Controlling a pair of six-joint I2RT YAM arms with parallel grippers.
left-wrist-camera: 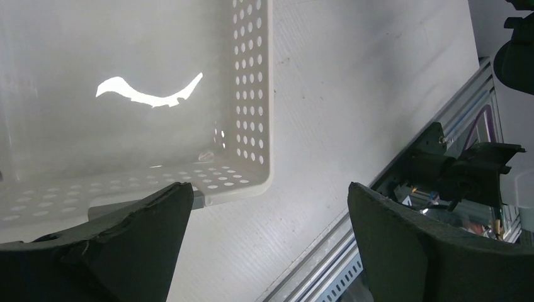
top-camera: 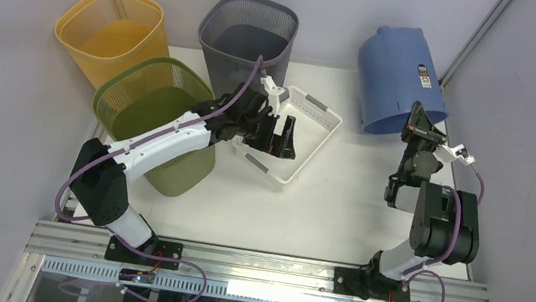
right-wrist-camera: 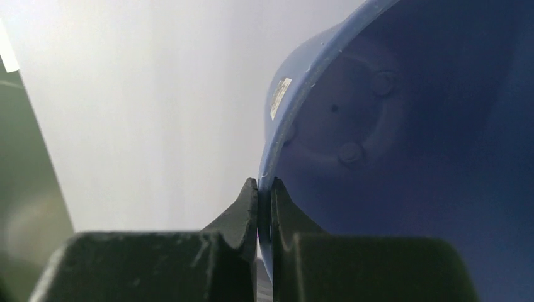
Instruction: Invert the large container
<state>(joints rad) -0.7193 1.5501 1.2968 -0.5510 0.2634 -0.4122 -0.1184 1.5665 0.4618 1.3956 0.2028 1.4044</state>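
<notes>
My right jaws are pinched on the rim of the large container [top-camera: 404, 75], which is tipped just beyond them, base up. I judge the flip mostly done; setting down and release remain. Left jaws gape, empty, over the basket [top-camera: 317, 113].

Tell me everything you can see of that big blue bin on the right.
The blue bin looks like smooth plastic, tapering toward its closed base, with a small label on its side. It sits at the far right of the table, tipped with its mouth facing down toward the arms. Its inside shows round moulded bumps. The right gripper pinches its rim.
</notes>
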